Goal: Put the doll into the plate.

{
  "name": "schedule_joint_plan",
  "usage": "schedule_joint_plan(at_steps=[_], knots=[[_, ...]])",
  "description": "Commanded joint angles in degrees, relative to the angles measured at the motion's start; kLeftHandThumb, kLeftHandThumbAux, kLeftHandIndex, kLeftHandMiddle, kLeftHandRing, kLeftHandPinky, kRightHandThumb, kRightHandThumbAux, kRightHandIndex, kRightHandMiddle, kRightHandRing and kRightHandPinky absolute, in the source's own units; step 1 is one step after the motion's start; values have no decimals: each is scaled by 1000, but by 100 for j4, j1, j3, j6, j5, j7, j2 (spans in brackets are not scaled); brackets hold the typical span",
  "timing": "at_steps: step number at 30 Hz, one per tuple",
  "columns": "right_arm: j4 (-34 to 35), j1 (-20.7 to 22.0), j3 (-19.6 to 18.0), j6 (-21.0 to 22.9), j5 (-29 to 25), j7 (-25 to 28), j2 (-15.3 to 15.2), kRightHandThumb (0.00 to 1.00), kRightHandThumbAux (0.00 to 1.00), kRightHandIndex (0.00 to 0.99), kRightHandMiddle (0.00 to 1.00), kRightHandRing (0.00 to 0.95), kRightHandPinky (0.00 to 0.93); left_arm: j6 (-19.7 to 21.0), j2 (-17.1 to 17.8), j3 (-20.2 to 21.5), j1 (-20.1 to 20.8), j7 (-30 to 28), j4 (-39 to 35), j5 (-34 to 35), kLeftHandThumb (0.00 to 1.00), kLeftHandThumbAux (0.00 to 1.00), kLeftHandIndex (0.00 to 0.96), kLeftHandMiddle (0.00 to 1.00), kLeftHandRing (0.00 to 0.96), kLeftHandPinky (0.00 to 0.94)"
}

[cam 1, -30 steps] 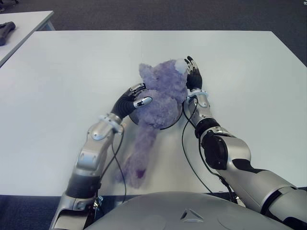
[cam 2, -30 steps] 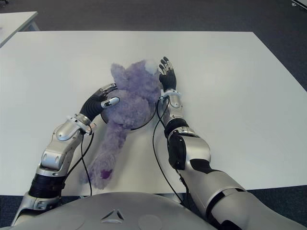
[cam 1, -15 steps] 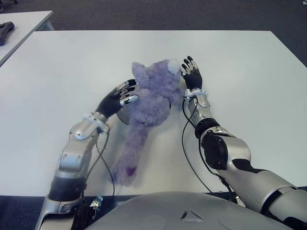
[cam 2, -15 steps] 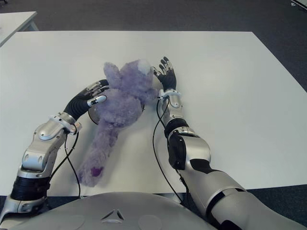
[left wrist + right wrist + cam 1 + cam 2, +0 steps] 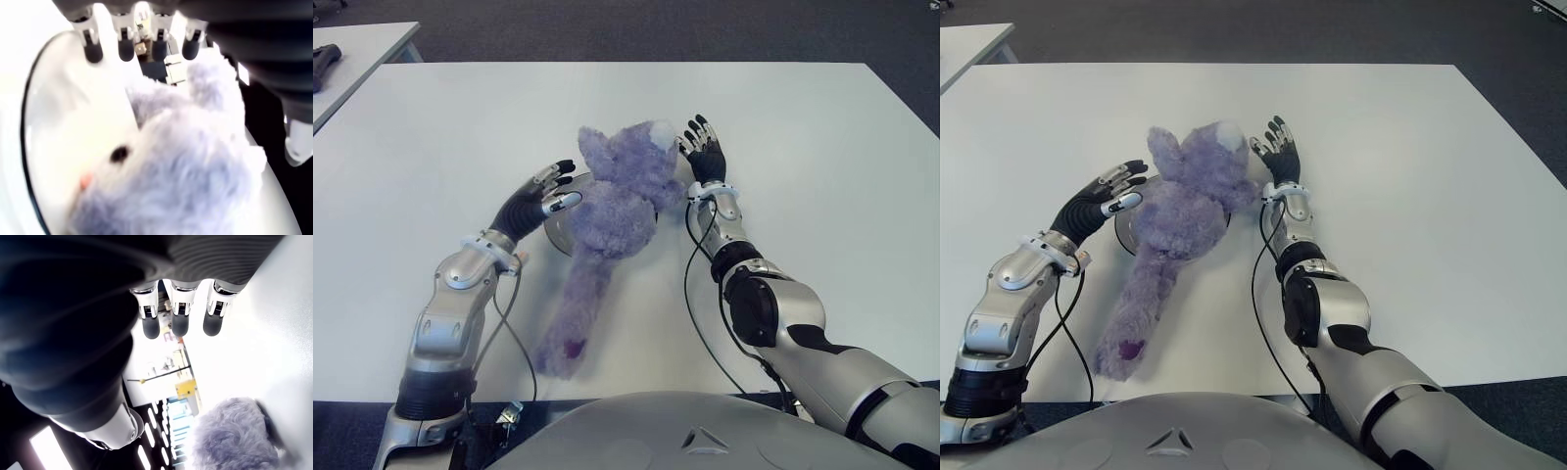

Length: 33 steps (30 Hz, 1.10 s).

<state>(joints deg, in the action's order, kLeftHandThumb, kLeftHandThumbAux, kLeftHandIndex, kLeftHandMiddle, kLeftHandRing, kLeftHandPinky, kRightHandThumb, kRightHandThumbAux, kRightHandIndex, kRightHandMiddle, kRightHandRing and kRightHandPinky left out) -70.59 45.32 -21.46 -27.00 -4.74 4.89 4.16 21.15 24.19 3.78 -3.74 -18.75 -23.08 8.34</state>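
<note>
A fluffy purple doll (image 5: 612, 211) lies with its head and upper body on a round plate (image 5: 557, 232) in the middle of the white table (image 5: 460, 127); its ears trail off the plate toward me. My left hand (image 5: 541, 196) hovers open just left of the doll, fingers straight and apart from the fur. On the doll's other side, my right hand (image 5: 702, 149) is open next to its tail, fingers stretched out. The left wrist view shows the doll's face (image 5: 161, 176) lying inside the plate rim (image 5: 27, 147).
A second white table (image 5: 357, 54) stands at the far left with a dark object (image 5: 325, 61) on it. Dark carpet lies beyond the table's far edge.
My left hand let go of the doll and drew back to the left, fingers straightening. The doll and plate slid left with it and the doll settled. The right hand stayed in place.
</note>
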Motion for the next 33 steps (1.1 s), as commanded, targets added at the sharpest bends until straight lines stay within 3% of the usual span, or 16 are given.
schedule_joint_plan(at_steps=[1, 15, 19, 33], knots=[[-723, -1202, -120, 535, -99, -90, 450, 378, 877, 32, 1, 0, 39, 74, 67, 95, -155, -6, -76, -67, 0, 478, 0, 0, 0, 0], [-724, -1217, -50, 495, -24, -125, 432, 388, 872, 31, 0, 0, 28, -415, 99, 111, -82, -57, 152, -215, 0, 432, 0, 0, 0, 0], [-726, -1213, -63, 521, -39, -120, 433, 457, 881, 32, 0, 0, 24, -432, 99, 123, -65, -60, 165, -188, 0, 432, 0, 0, 0, 0], [-726, -1205, -82, 518, -60, -107, 446, 539, 892, 28, 1, 0, 50, -227, -71, 201, -97, 82, 33, -68, 0, 456, 0, 0, 0, 0]])
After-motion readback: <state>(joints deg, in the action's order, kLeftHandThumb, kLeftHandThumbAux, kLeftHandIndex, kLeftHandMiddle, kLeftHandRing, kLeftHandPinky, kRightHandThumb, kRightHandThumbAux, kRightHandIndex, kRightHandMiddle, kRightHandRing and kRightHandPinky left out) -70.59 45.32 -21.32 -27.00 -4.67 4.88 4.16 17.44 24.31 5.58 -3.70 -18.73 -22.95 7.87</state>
